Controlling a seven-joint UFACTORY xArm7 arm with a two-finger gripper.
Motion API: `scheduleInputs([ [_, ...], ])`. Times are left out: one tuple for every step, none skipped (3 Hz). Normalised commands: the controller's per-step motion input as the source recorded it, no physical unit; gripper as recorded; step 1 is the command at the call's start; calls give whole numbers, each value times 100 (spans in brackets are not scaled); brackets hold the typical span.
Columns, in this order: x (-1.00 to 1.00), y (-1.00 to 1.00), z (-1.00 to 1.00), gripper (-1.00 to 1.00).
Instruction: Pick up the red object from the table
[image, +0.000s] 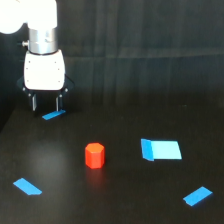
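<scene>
The red object (94, 155) is a small red-orange short prism standing upright on the black table (125, 90), near the lower middle of the exterior view. My gripper (45, 104) hangs from the white arm at the upper left, fingers pointing down and apart, with nothing between them. It is open and sits well to the left of and behind the red object, just above a small flat blue piece (53, 115).
A larger flat light-blue square (160, 149) lies to the right of the red object. A flat blue piece (27, 186) lies at the lower left and another (197, 196) at the lower right.
</scene>
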Motion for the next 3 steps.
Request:
scheduleInputs([
  [33, -22, -30, 100],
  [45, -26, -24, 96],
  [73, -53, -12, 100],
])
